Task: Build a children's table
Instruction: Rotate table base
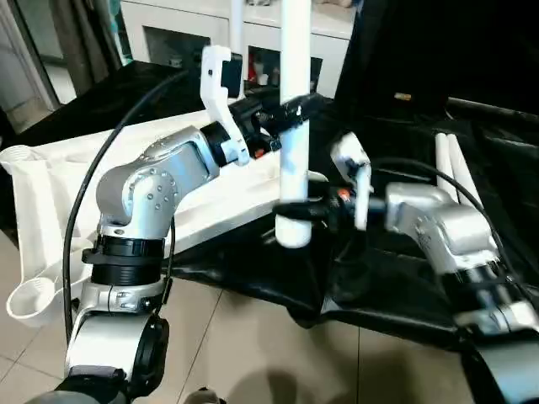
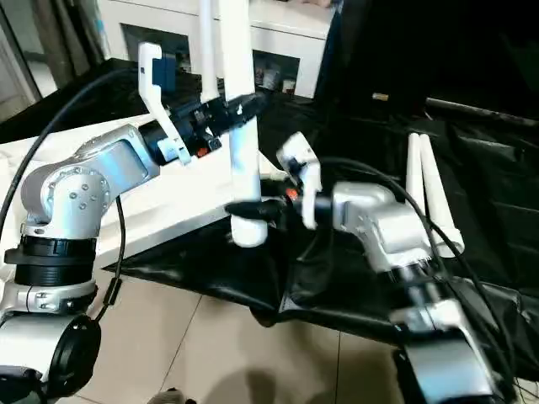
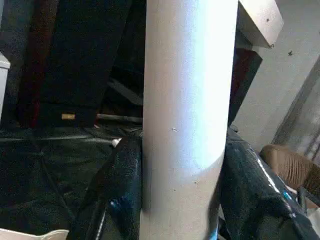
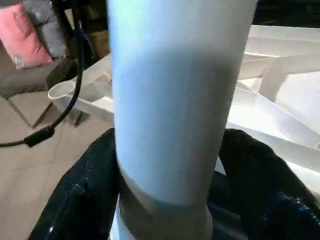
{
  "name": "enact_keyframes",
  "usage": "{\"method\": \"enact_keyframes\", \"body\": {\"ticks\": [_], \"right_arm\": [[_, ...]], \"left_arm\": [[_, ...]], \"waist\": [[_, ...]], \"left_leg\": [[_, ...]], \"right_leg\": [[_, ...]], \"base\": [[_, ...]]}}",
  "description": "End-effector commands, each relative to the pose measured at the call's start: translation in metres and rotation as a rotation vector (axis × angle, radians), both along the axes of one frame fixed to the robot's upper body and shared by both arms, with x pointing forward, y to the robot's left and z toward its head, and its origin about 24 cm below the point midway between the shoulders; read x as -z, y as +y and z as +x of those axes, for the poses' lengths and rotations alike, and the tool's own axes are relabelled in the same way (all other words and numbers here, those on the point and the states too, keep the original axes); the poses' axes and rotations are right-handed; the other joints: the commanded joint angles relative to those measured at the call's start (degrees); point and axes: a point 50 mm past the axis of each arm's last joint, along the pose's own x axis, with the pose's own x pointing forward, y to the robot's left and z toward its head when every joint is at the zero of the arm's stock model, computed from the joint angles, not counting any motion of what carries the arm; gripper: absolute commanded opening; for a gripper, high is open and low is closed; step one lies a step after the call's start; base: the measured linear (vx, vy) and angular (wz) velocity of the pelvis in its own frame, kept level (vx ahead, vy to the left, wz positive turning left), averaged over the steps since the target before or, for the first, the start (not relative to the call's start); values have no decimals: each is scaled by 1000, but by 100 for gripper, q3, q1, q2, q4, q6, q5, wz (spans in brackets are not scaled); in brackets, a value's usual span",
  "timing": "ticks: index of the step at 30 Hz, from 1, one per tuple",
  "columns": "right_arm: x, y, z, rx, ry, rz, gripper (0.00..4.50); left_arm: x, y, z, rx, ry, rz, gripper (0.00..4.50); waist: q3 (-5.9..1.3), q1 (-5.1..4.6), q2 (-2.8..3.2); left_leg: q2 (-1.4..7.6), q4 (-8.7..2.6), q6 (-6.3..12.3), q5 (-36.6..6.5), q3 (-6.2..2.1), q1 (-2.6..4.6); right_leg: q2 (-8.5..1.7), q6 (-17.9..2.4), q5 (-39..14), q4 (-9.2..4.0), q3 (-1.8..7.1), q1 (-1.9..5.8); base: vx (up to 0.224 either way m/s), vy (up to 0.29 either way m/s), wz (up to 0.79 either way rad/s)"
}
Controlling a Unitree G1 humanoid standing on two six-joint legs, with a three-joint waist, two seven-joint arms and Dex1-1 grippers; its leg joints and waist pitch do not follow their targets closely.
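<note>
Tabletop (image 1: 210,189) is lying underside-up at centre-left of the head view, on black sheeting (image 1: 396,278), round sockets showing at lower left.

Left arm (image 1: 160,181) is reaching in from lower left, forearm angling up toward frame centre. Right arm (image 1: 438,223) is entering from lower right, forearm pointing left.

Leg (image 1: 295,126) is standing upright at frame centre, long axis vertical, wider end down, just beside the tabletop's edge.

Left gripper (image 1: 290,109) is clamping the leg at mid-height, fingers (image 3: 115,195) pressing both sides. Right gripper (image 1: 295,210) is straddling the leg near its base, fingers (image 4: 80,195) flanking it; contact unclear.

Two spare legs (image 1: 455,168) are lying at right.
</note>
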Motion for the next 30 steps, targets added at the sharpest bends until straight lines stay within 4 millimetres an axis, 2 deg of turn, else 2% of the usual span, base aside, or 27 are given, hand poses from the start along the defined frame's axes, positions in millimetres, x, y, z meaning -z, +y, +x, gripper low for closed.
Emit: {"method": "enact_keyframes", "body": {"ticks": [1, 8, 10, 14, 19, 26, 27, 30], "right_arm": [[-2, -5, 3, 38, 6, 0, 307], [0, 1, 1, 40, 38, 28, 307], [-1, 2, 2, 41, 46, 34, 274], [-2, 2, 1, 31, 50, 41, 262], [-3, 1, 0, 23, 54, 38, 208], [-2, 1, -2, 1, 57, 42, 200], [-2, 2, -2, 2, 54, 41, 199], [0, 3, -1, 28, 37, 49, 199]], "left_arm": [[-10, -7, -4, 31, -50, 6, 180], [-7, -9, -6, 59, -57, 15, 180], [-7, -9, -8, 73, -65, 17, 180], [-7, -10, -9, 94, -71, 19, 180], [-6, -10, -10, 103, -73, 24, 180], [-5, -11, -13, 128, -102, 84, 180], [-3, -12, -13, 134, -95, 96, 235], [-4, -12, -12, 118, -90, 65, 251]], "waist": [[-436, 2, -15], [-423, -1, -21], [-426, -1, -13], [-425, -3, -14], [-422, -2, -19], [-427, 6, -19], [-424, 4, -6], [-424, 1, 4]], "left_leg": [[303, -381, -29, -575, -107, 97], [305, -395, -86, -671, -106, 95], [306, -395, -86, -668, -105, 101], [308, -394, -76, -640, -103, 105], [310, -398, -94, -647, -104, 100], [306, -397, -94, -627, -105, 101], [307, -400, -103, -635, -107, 98], [307, -397, -124, -665, -102, 101]], "right_leg": [[-578, -746, -863, -402, 369, 330], [-588, -705, -979, -421, 371, 335], [-589, -703, -969, -419, 373, 333], [-586, -708, -927, -417, 373, 327], [-594, -685, -958, -416, 375, 331], [-589, -655, -975, -412, 375, 327], [-588, -662, -964, -406, 375, 326], [-589, -687, -942, -416, 377, 323]], "base": [[0, 0, 0], [0, 0, 0], [0, 0, 0], [0, 0, 0], [0, 0, 0], [0, 0, 0], [0, 0, 0], [0, 0, 0]]}}
